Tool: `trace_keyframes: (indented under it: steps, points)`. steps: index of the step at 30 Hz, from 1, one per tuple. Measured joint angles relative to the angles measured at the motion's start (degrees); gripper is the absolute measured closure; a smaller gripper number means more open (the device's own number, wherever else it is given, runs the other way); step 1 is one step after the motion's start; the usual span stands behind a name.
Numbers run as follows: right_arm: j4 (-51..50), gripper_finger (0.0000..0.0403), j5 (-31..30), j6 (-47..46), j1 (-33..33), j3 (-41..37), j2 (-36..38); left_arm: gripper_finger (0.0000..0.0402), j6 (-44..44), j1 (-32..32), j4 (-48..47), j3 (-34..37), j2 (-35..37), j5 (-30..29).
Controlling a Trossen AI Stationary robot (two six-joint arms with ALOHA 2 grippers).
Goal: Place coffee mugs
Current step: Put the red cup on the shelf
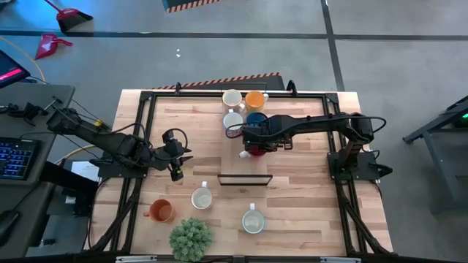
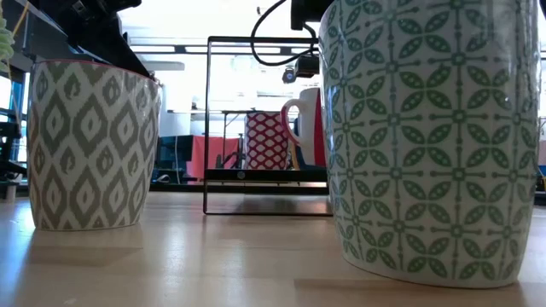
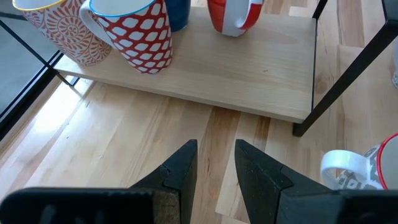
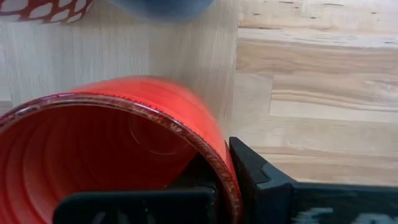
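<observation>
A red mug point(image 1: 254, 151) with a white handle point(image 3: 239, 17) is at the near half of a raised wooden board point(image 3: 249, 74), with my right gripper point(image 1: 254, 145) shut on it from above. Behind it on the board stand a blue mug point(image 1: 257, 118), two white mugs point(image 1: 232, 120) and an orange one point(image 1: 254, 99). Nearer on the table stand an orange mug point(image 1: 161, 210) and two white patterned mugs point(image 1: 202, 198), point(image 1: 252, 221). My left gripper point(image 3: 216, 155) hovers open above the table's left half, nothing between its fingers. My right gripper pinches the red mug's rim point(image 4: 217, 155), one finger inside the mug and one finger point(image 4: 255, 177) outside its wall. The fingers point down from above. The mug's mouth faces up; whether its bottom rests on the board or hangs just above it, I cannot tell.
A black wire frame forms the leg at the raised board's near end. A green spiky plant ball point(image 1: 191, 237) sits at the near edge. A black frame point(image 1: 146, 117) borders the tabletop. Bare wood lies at the table's right half.
</observation>
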State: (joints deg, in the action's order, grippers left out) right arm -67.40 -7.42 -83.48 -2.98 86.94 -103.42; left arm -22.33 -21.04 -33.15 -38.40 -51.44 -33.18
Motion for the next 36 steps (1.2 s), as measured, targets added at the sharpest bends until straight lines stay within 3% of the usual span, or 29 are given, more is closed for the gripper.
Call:
trace_keyframes:
  steps: [26, 36]
  points:
    - [0.8, 0.0401, -0.1, 2.9, 0.1, 0.1, -2.1, 0.0302, 0.0, 0.0, 0.0, 0.0, 0.0, 0.0]
    - [1.0, 0.0328, -1.9, 2.8, 0.0, 0.0, -2.4, 0.0302, 0.0, 0.0, 0.0, 0.0, 0.0, 0.0]
